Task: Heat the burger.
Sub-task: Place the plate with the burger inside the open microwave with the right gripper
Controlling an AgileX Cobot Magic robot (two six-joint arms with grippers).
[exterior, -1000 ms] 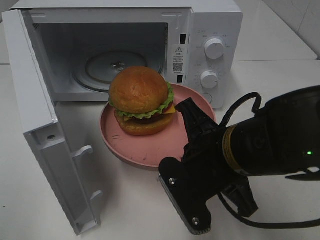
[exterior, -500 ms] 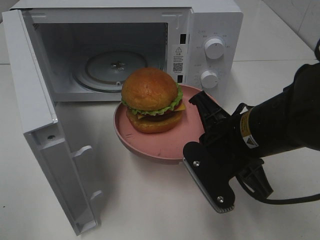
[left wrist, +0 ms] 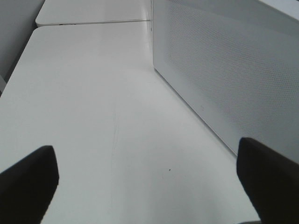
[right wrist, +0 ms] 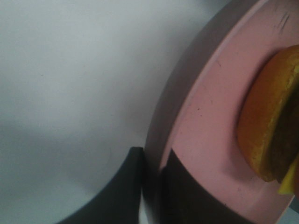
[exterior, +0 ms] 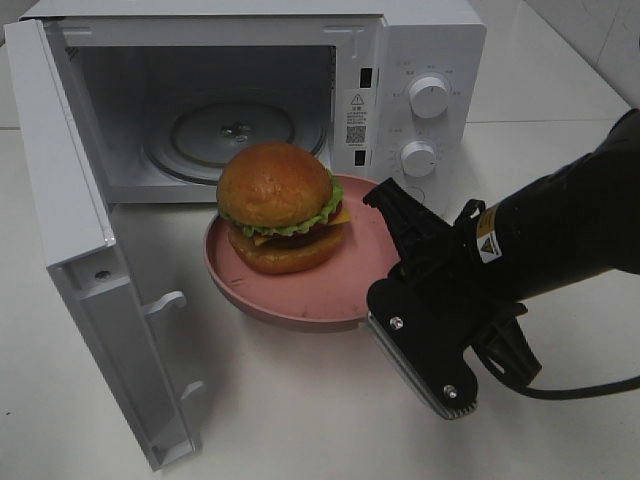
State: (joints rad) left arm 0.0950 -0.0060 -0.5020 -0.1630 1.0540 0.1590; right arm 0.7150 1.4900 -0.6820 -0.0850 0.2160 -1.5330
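We have the pink plate (exterior: 300, 295) and the burger (exterior: 275, 205) back in front of the microwave's (exterior: 420, 60) open cavity. Half a second ago they had swung toward its knob panel. Our right gripper (exterior: 385, 200), clamped on the plate's rim, came back with them. Compared with a second ago, its arm sits farther from the microwave's door (exterior: 70, 200), and its yellow label (exterior: 489, 238) has turned into view.

The burger (exterior: 277, 205) sits on a plate (exterior: 300, 300) just in front of the microwave's (exterior: 420, 40) open cavity. Its door (exterior: 70, 200) is swung out to the left, the turntable (exterior: 232, 130) lies inside, and two knobs (exterior: 429, 96) are stacked on its right panel. The right pincer (exterior: 385, 205) clamps the plate's right rim above the surface (exterior: 300, 420).
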